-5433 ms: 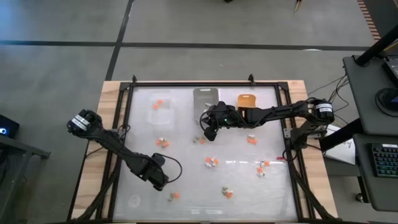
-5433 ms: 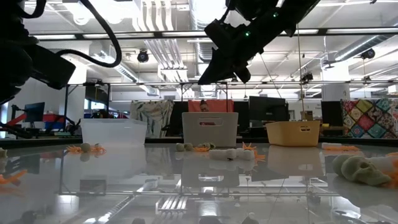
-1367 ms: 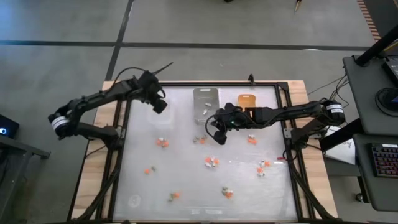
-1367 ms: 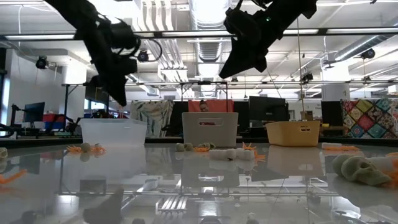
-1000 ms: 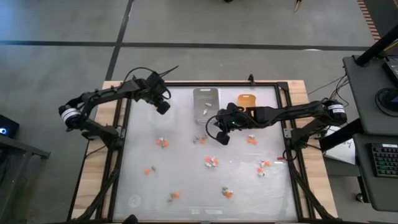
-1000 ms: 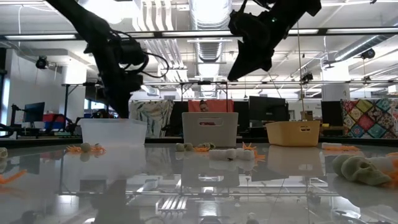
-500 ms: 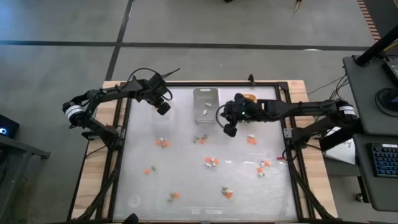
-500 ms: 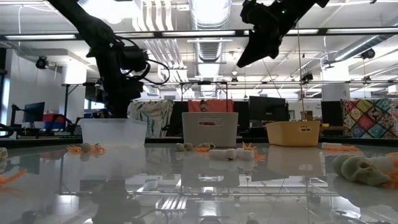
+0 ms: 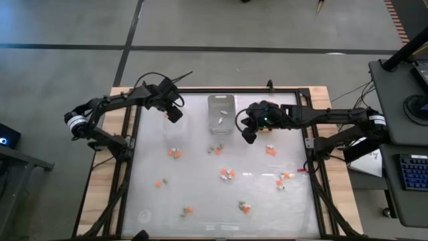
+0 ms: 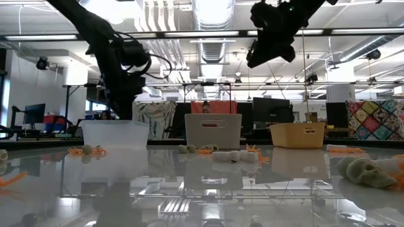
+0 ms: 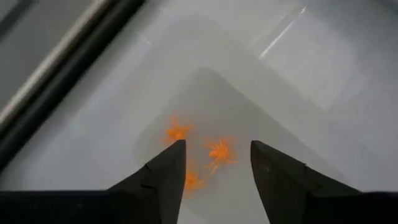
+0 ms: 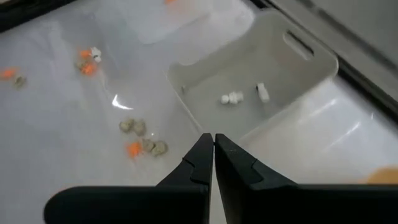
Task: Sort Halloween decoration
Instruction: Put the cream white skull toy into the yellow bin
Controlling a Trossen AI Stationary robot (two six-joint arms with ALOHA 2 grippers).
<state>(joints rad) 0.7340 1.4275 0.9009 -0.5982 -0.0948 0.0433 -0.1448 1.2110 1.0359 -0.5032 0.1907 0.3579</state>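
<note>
looking down on a pale table (image 9: 200, 221) from above, i see the halloween decorations (image 9: 228, 174) scattered over its middle and near half: tiny trinkets in orange, white and tan, each far smaller than a tray. i judge them very light, stiff plastic, likely to skid on the glossy surface, so i would pinch each one across its body, not by its thin legs. counting the loose ones is rough; i make out about nine small clusters on the table, several holding more than one piece. three trays sit along the far edge: a clear tray (image 9: 175, 120), a grey tray (image 9: 221, 114) and an orange tray (image 9: 266, 107). the clear tray holds three orange spiders (image 11: 219, 151), and the grey tray holds two white pieces (image 12: 232, 98). my left gripper (image 11: 214, 180) hovers over the clear tray with its fingers spread and nothing between them. my right gripper (image 12: 214, 155) hangs between the grey and orange trays, above the table, fingers pressed together; i cannot see anything pinched in them. a pale skull (image 10: 365, 171) lies close to the low camera.
</note>
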